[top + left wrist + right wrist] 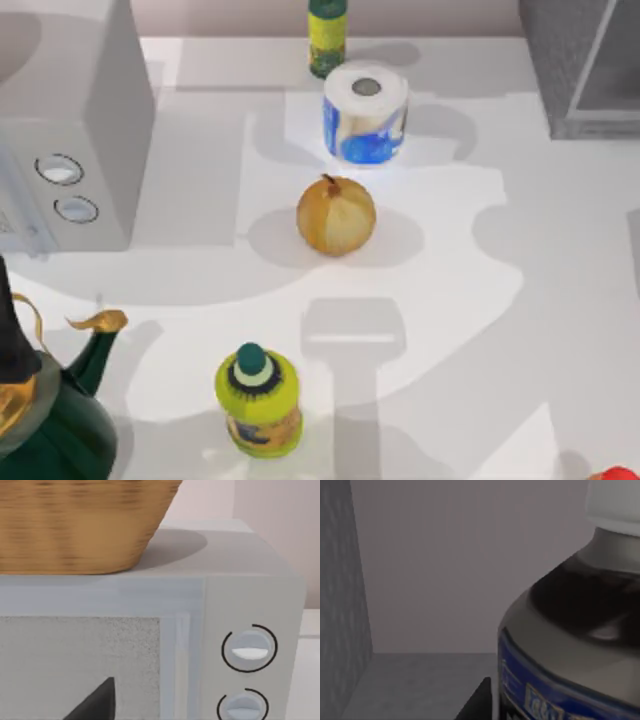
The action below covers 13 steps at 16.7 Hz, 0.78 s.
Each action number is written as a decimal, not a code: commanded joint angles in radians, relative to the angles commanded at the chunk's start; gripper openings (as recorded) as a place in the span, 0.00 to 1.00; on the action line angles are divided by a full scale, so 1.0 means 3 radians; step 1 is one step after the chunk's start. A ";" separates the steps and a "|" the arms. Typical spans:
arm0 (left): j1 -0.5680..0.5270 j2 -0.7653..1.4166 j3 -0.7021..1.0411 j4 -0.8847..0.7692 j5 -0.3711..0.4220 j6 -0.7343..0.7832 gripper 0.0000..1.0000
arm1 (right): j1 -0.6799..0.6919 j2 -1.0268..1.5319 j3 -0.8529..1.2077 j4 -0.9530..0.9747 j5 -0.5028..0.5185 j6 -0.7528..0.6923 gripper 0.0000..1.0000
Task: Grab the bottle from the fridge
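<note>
in the right wrist view the bottle (pixel 570 645) is seen very close up — white cap, dark grey shoulder, blue marks on the body — standing upright on the floor of the fridge (pixel 342 605), whose speckled wall and plain back panel lie beyond it. a dark fingertip (pixel 479 700) of the right gripper is seen just beside the bottle's body; whether the fingers are released or clenched cannot be told, and contact is not shown. the step in hand is judged to be the reach-in & grasp.

to do it well: the body should be centred between the fingers before any squeeze, w/ the grip taken on the straight blue-labelled part below the shoulder, not on the sloped grey part where slip is likely. the approach should be kept level so the bottle is not tipped against the back panel. the speckled wall should be kept clear of.

farther off, in the top view, the fridge sits at the table's far right corner. an onion (pixel 336 215) and a paper roll (pixel 365 113) lie mid-table — well apart from the fridge. the left arm is parked facing the white box with dials (pixel 250 650); its gripper state cannot be told.
</note>
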 joint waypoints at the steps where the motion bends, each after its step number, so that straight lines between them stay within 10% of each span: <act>1: 0.0000 0.0000 0.0000 0.0000 0.0000 0.0000 1.00 | 0.0000 0.0000 0.0000 0.0000 0.0000 0.0000 0.00; 13: 0.0000 0.0000 0.0000 0.0000 0.0000 0.0000 1.00 | -0.0011 -0.0402 0.0149 -0.0548 -0.0007 0.0008 0.00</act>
